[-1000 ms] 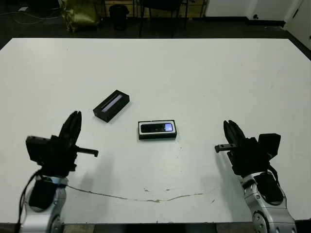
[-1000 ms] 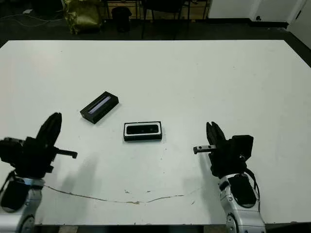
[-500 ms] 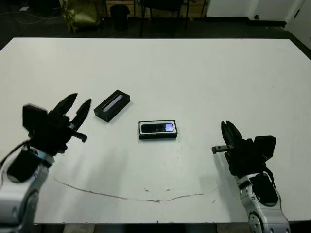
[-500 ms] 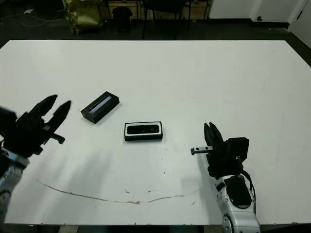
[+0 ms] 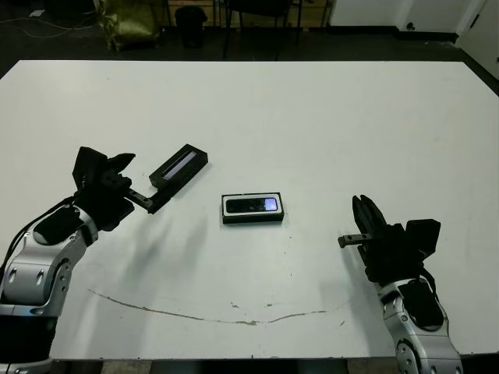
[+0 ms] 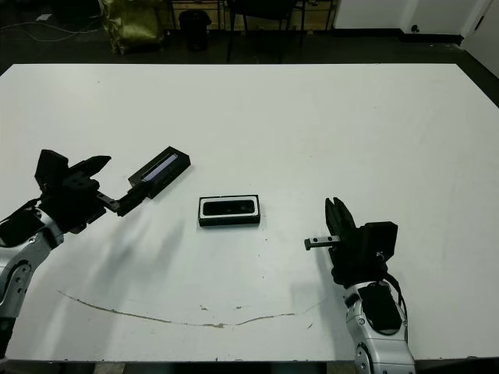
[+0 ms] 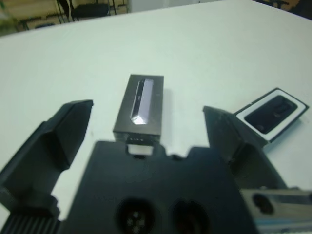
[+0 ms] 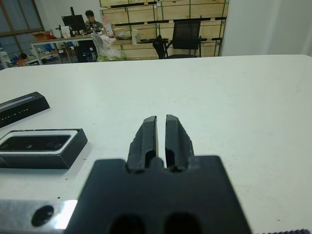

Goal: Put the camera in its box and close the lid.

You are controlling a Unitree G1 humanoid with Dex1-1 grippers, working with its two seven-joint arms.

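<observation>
— What had changed at that moment?

— The left gripper (image 7: 146,146), with its two black fingers spread wide, had come forward from the near left part of the white table (image 5: 327,117). One second before, it stood well apart from everything. Now it was at the near end of the black rectangular lid with the pale glossy strip (image 5: 180,167), and in the left wrist view the lid lay between the open fingers, not yet touched as far as could be seen.

— And the other things?

— They had not moved. The small flat black camera with the bluish glint (image 5: 253,206) already lay inside the black box with the white lining (image 5: 253,219), in the middle of the table, near the lid but apart from it. The right gripper (image 8: 161,134) waited at the near right, its fingers pressed together and holding nothing.

— What did that mean for the task?

— The first half looked finished. The left arm seemed to prepare to take the lid, which then had to be carried to the box and set on it squarely.
</observation>
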